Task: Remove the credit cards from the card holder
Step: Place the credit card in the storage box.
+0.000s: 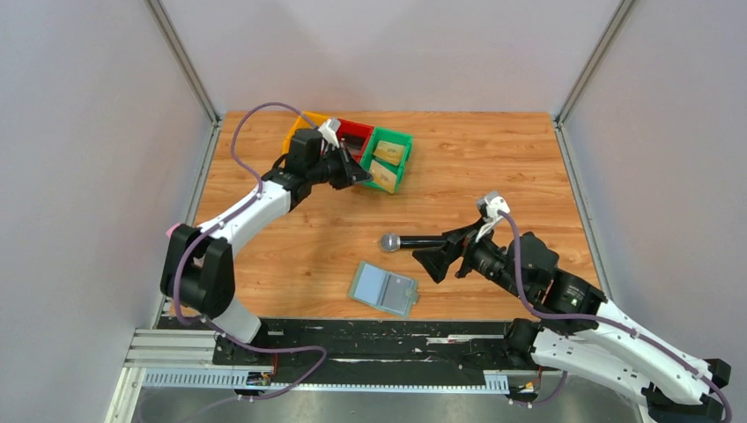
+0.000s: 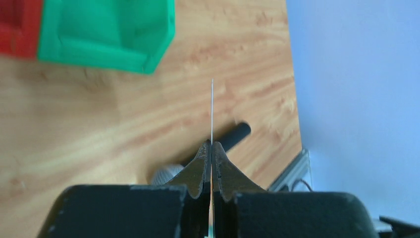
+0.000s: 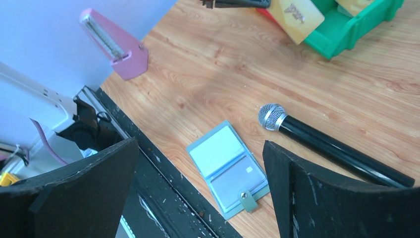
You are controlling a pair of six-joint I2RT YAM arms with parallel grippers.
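Top external: left gripper [image 1: 363, 174] clamps a card [image 1: 382, 179] at the green bin [image 1: 402, 139] edge, upper centre. We'd carry it fully over the bin before letting go. Meanwhile right gripper [image 1: 432, 263] is spread wide, empty; holder [image 1: 383, 288] lies unfolded, lower centre.

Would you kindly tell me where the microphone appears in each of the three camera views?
Top external: the microphone lies mid-table, just above the card holder.
Left wrist: the microphone is low centre, partly hidden by the left end effector.
Right wrist: the microphone runs from centre to the lower right.
Shared landmark: the green bin, near the top of every view.
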